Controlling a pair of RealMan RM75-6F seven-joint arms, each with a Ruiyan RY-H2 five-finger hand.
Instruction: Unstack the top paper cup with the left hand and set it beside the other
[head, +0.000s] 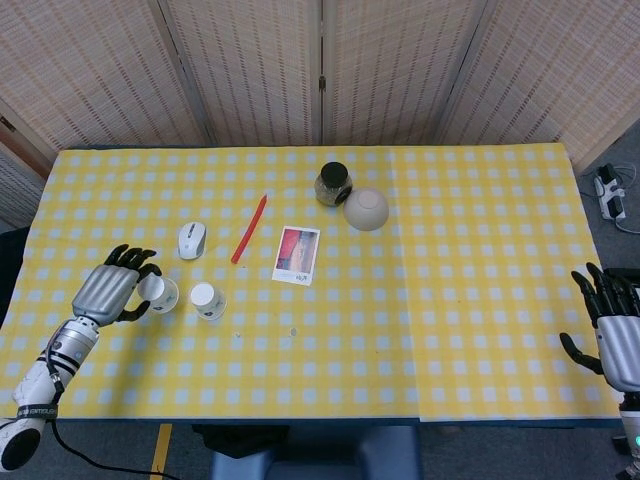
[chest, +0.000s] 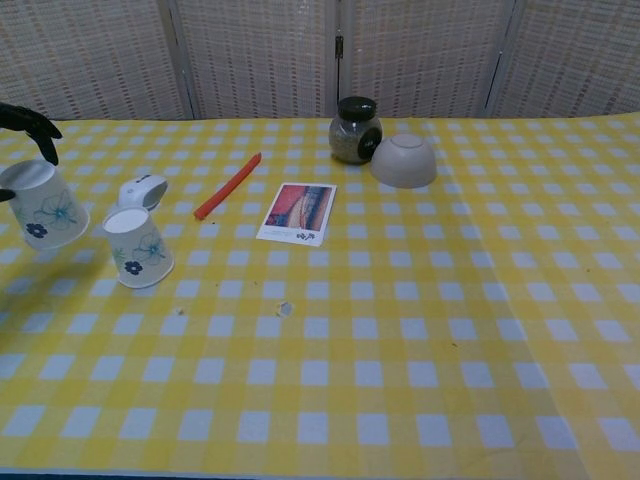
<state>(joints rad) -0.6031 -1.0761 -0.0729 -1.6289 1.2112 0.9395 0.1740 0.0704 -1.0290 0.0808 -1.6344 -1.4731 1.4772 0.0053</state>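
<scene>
My left hand (head: 108, 292) holds a white paper cup with blue flowers (head: 159, 293), tilted, its mouth down and toward the other cup. In the chest view this held cup (chest: 44, 205) hangs at the left edge, with only dark fingertips (chest: 30, 122) of the hand showing above it. I cannot tell whether it touches the table. The other flowered cup (head: 207, 300) stands upside down on the yellow checked cloth just right of it (chest: 139, 247). My right hand (head: 617, 335) hangs past the table's right edge, fingers spread and holding nothing.
A white computer mouse (head: 191, 239) lies just behind the cups. An orange-red stick (head: 249, 229), a photo card (head: 297, 255), a dark-lidded jar (head: 333, 184) and an upturned white bowl (head: 366, 209) sit further back. The front table edge is near the left arm.
</scene>
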